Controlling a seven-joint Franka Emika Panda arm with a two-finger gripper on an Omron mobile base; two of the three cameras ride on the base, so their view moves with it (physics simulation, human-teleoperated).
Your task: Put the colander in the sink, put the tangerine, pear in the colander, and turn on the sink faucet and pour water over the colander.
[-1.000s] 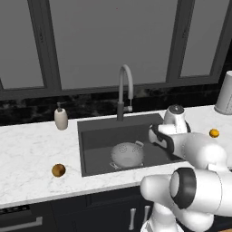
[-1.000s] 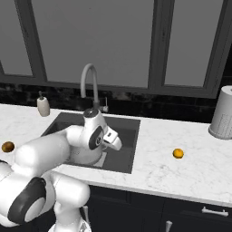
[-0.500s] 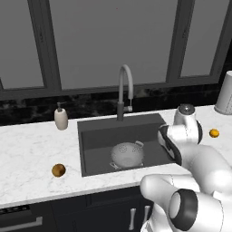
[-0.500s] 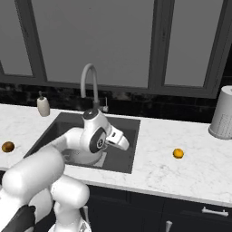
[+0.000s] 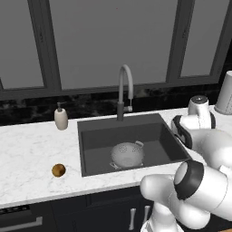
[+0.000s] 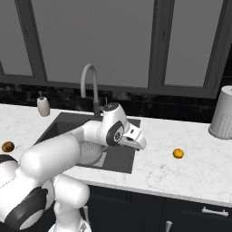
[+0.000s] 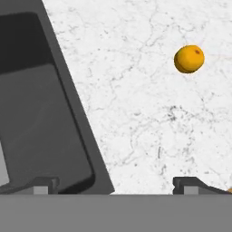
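The silver colander [image 5: 128, 154] stands upright in the dark sink [image 5: 149, 136], partly hidden behind my arm in the right base view [image 6: 89, 153]. On the white counter right of the sink [image 6: 118, 159] lies the bright orange tangerine [image 6: 178, 153]. In the hand view the tangerine [image 7: 189, 59] sits ahead and to the right. My gripper [image 6: 140, 143] hangs over the sink's right rim [image 7: 68, 113], open, with nothing between its fingertips [image 7: 190, 183]. The brownish pear [image 5: 58, 170] rests on the counter left of the sink. The grey gooseneck faucet [image 5: 124, 90] rises behind the basin, with no stream under it.
A cream soap pump bottle [image 5: 61, 118] stands at the sink's back left. A pale perforated canister [image 6: 222, 113] is on the counter at the far right. Dark windows and a black backsplash close the back. Bare marble counter [image 7: 136, 113] lies between my gripper and the tangerine.
My hand has swung right, from over the basin to its right rim, toward the tangerine. The colander and both fruits have stayed put.
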